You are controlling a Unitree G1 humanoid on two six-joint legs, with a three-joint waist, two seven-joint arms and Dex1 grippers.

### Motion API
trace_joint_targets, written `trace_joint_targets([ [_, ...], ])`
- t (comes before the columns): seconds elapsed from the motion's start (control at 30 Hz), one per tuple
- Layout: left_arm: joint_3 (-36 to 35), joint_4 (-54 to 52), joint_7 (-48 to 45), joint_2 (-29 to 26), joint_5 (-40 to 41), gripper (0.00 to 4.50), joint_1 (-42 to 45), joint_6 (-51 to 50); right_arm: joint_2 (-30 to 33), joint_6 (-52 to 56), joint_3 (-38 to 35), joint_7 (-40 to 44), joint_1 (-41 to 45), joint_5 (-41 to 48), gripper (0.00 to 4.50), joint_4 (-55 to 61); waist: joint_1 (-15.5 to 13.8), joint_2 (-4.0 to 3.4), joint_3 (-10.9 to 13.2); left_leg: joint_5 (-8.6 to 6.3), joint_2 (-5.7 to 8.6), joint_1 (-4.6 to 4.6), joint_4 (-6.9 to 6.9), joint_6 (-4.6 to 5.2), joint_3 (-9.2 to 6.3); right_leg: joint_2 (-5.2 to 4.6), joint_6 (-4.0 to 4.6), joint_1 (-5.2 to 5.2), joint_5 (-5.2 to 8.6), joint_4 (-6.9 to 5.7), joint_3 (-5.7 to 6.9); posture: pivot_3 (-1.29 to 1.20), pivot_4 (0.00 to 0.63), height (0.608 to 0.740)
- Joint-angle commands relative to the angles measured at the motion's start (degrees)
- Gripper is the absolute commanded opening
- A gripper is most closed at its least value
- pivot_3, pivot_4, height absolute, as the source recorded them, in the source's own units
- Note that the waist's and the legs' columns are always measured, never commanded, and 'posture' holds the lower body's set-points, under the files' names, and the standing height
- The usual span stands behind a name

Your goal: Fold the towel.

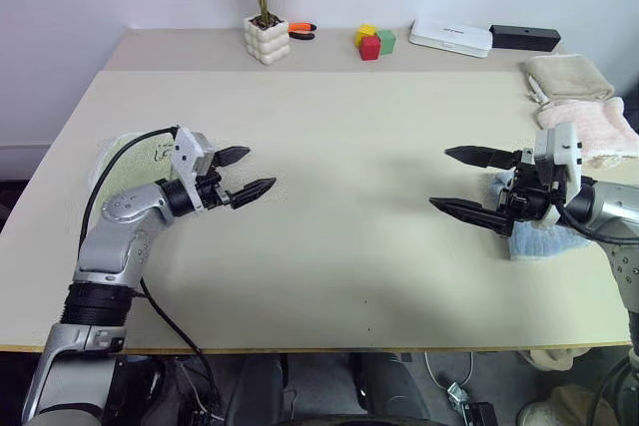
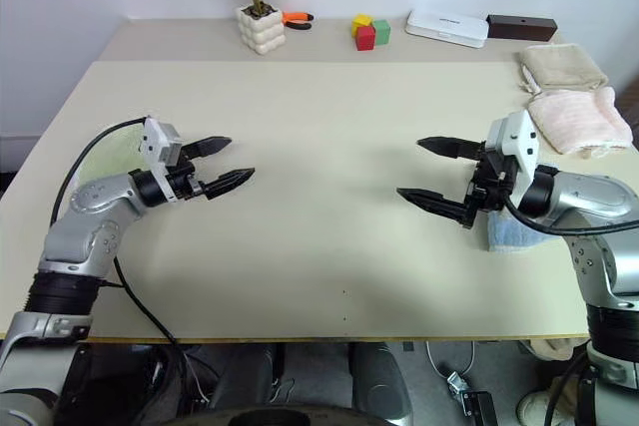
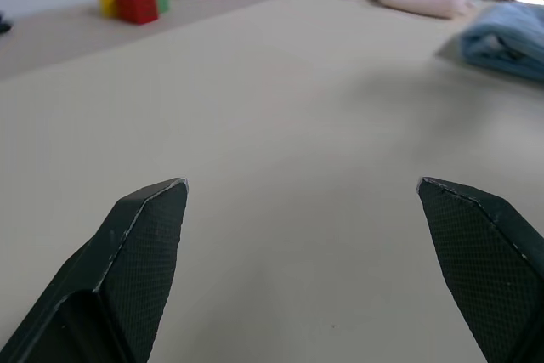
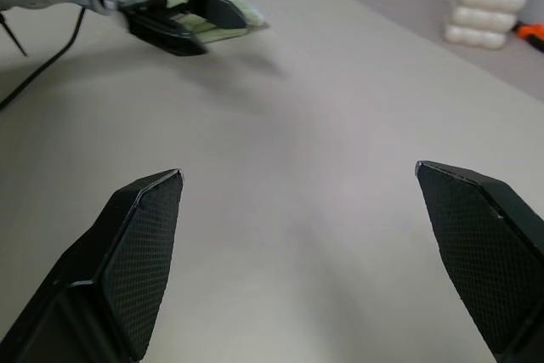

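Lying at the far left of the pale beige tabletop point(image 1: 339, 187), the light green fluffy terry towel point(image 1: 128, 169) sits behind and beneath the left arm, so it is back along the wrist from the fingertips, not ahead of them. What shows of it is a flat patch beside the grey forearm, with a small embroidered mark faintly visible near its upper edge; its long axis cannot be told, since the arm covers much of it. The left gripper point(image 1: 243, 174) hangs above bare table with its two black fingers spread apart and nothing between them, pointing toward the table's middle and away from the towel. The right wrist view shows a sliver of green cloth just behind those fingers, confirming the towel is on their wrist side.

Across the open centre, well apart from the towel, the right gripper point(image 1: 461, 183) also stands with its fingers wide and empty, aimed back toward the left. Under its wrist lies a light blue folded towel point(image 1: 539, 239), with a pink folded towel point(image 1: 597, 129) and a beige folded towel point(image 1: 567, 75) beyond it; none is the task's piece.

By this layout the left arm is plainly nearer. Any grasp would likely need that gripper to swing back round to the left edge, while the right would have to cross the whole table.
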State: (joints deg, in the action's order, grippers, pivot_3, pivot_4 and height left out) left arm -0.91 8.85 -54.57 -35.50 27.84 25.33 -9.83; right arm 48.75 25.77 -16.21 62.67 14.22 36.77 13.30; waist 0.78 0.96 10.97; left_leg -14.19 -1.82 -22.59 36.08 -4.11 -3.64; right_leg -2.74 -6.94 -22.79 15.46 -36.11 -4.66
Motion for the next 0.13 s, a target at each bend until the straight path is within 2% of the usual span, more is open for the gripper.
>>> trace_joint_targets([
  [0.03, -0.99, 0.59, -0.48, 1.84, -1.79, 4.43, 0.83, 3.80, 1.21, 0.22, -1.96, -0.87, -0.52, 0.26, 4.50, 1.52, -0.04, 0.00, 0.00, 0.00, 0.00, 0.00, 0.02, 0.00, 0.00, 0.00, -0.09, 0.01, -0.05, 0.00, 0.00, 0.00, 0.150, 0.740],
  [0.13, -1.18, 0.72, -0.01, 3.41, -2.75, 4.43, 0.23, 4.83, 1.43, 1.19, -1.58, -1.22, 0.73, 0.82, 4.50, 1.76, 0.02, 0.00, 0.00, 0.00, 0.00, 0.00, 0.02, 0.01, -0.01, 0.00, -0.14, 0.00, -0.07, -0.02, 0.00, 0.00, 0.150, 0.740],
])
